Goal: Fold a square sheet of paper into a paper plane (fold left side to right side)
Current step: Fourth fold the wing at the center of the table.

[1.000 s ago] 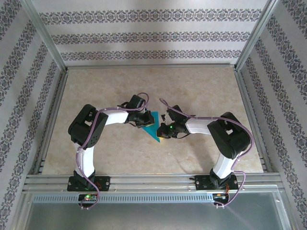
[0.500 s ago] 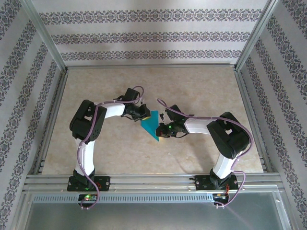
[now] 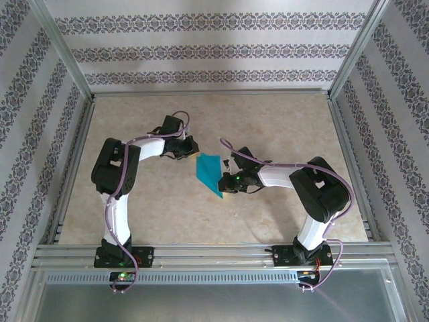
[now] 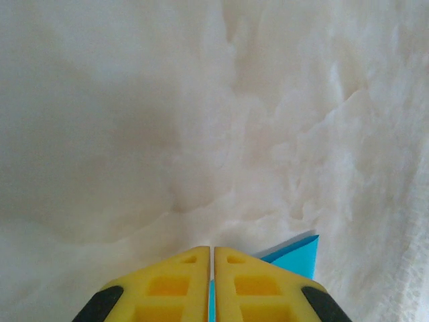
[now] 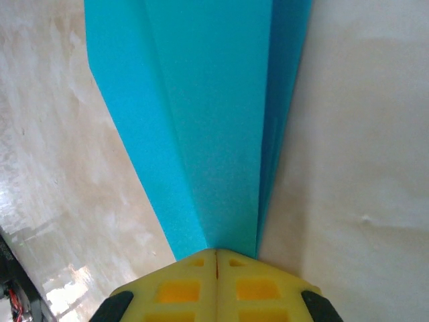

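The thin teal-blue paper (image 3: 209,173), folded into a narrow pointed wedge, lies flat mid-way across the pale marbled table (image 3: 288,127). The right gripper (image 3: 226,182) has its yellow fingers together at the wedge's narrow tip (image 5: 216,253); I can't tell whether they pinch it. The left gripper (image 3: 190,150) is closed too (image 4: 212,251), just beside the paper's far corner (image 4: 295,253).

Bare table (image 3: 268,121) lies open beyond and in front of both arms up to the aluminium frame (image 3: 211,94), while the left gripper (image 3: 190,151) and right gripper (image 3: 226,182) crowd the paper plane (image 3: 209,172) from either side at mid-table.
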Controlling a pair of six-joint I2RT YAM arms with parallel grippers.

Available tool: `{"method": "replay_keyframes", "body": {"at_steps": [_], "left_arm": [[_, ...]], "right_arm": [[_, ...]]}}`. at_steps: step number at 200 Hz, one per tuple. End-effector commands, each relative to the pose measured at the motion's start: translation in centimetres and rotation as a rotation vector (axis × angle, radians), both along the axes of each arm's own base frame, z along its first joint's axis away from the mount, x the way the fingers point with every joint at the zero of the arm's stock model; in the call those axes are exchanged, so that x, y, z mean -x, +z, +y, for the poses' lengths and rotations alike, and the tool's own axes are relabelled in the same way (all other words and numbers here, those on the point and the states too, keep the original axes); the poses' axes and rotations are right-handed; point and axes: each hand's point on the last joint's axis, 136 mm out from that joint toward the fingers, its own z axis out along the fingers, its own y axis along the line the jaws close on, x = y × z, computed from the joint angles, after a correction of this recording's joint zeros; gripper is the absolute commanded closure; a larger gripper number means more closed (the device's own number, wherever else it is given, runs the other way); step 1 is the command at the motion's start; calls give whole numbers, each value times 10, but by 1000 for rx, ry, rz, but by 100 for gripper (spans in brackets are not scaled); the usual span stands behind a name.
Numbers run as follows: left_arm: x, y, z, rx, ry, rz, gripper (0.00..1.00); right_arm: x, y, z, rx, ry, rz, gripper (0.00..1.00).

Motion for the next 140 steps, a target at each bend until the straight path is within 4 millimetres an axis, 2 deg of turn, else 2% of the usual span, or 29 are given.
{"method": "replay_keyframes", "body": {"at_steps": [1,25,45,66,82,98,140], "left_arm": [[7,43,13,-28,-4,-120,89],[41,53,-4,10,-50,-122,90],[70,51,-33,58,-117,-100,90],[87,45,-64,108,-181,-73,90],[89,37,-83,138,-209,-54,90],[86,26,-91,134,-216,-36,90],[74,4,-92,88,-213,-19,90]], "right_arm": [[32,-32,-36,144,8,125,100],[27,-29,-37,132,25,109,100],[25,-30,-38,130,27,114,100],[25,-32,-40,136,28,115,100],[26,-33,-43,148,27,117,100],[27,-34,-45,158,29,119,100],[28,-35,-47,165,31,118,100]]}}
